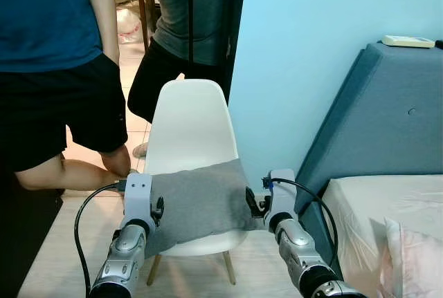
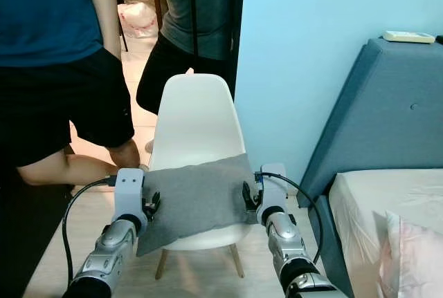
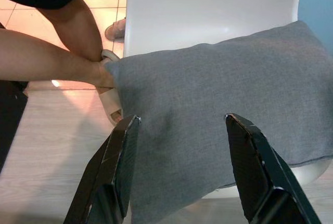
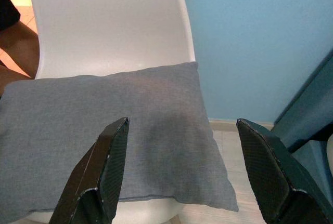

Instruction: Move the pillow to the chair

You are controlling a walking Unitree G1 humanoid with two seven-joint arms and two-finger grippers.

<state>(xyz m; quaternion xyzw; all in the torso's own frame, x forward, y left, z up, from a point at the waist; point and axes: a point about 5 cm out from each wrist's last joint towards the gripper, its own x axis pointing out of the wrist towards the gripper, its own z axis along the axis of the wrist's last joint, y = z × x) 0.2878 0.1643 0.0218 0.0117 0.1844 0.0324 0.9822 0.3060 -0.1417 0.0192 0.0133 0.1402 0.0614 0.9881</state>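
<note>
Pillow, grey and fabric-covered, lies flat across the seat of the white chair, its near left corner drooping over the seat's front edge. By that sag it looks soft and light, with a woven cover that should give good friction and nothing fragile about it. It will fold under its own weight if lifted from one point, so the two short ends, left and right, look like the best places to hold it.

Left claw sits at the pillow's left end with its black fingers spread wide, and the right claw sits at the right end, likewise spread. Neither is clamped on the fabric; the wrist views put the cloth just beyond the fingertips.

No container is in play; the chair seat is what receives the pillow. Two people stand on the far left, one leg close beside the chair, and a blue bed headboard rises on the right.
</note>
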